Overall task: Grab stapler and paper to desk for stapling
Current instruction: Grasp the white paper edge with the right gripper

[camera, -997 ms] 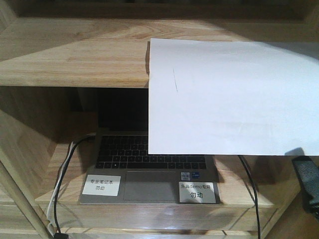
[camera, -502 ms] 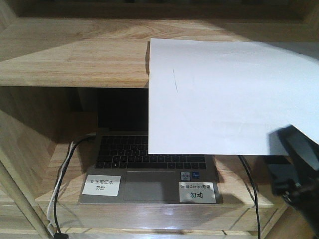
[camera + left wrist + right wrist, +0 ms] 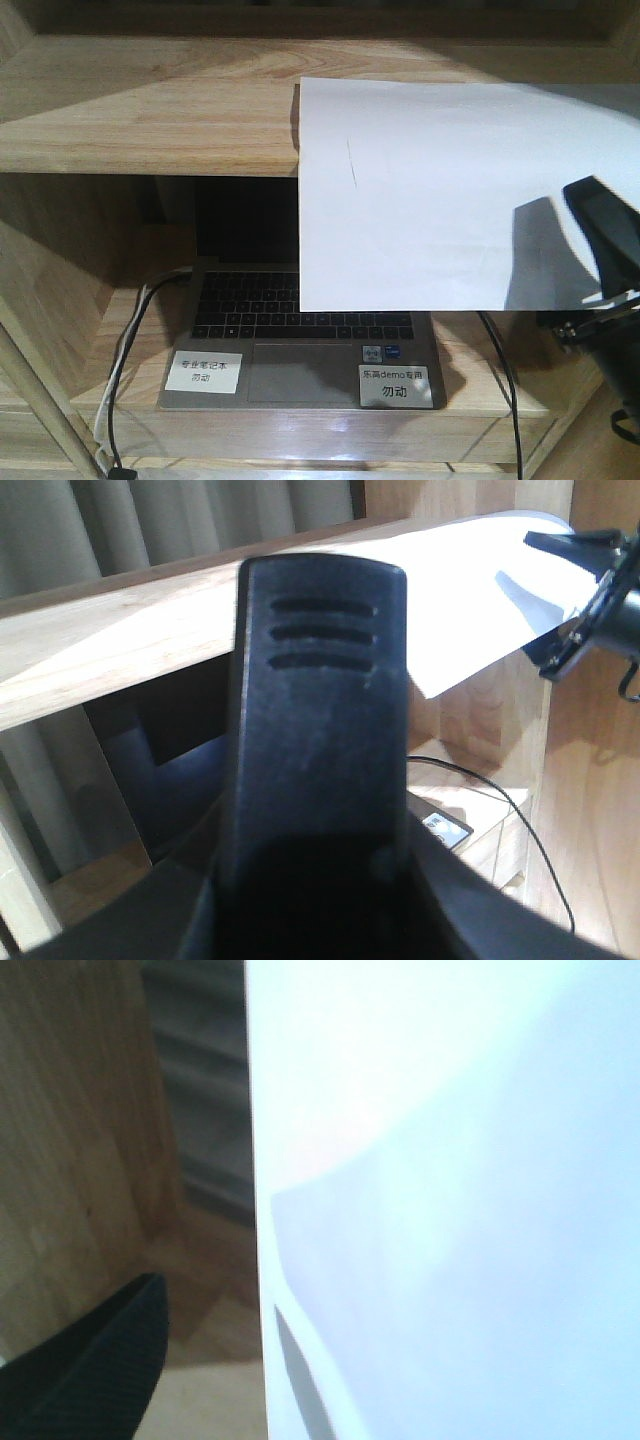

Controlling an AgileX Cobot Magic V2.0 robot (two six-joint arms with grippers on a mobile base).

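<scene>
Starting at the left, the left gripper [image 3: 318, 780] shows the black stapler filling its wrist view, clenched in its fingers; no desk appears in any view. Further right, the paper [image 3: 440, 190] lies on the upper shelf board [image 3: 150, 110], its front part overhanging the board's edge above the laptop [image 3: 300, 340]. At the far right, the right gripper [image 3: 600, 250] appears spread at the sheet's lower right corner, not yet clamped, with free room beneath the overhang; only the paper fetch appears outstanding.

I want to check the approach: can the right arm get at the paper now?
Probably yes: the paper overhangs the shelf edge, and the right fingers are beside its free corner with nothing between.
</scene>
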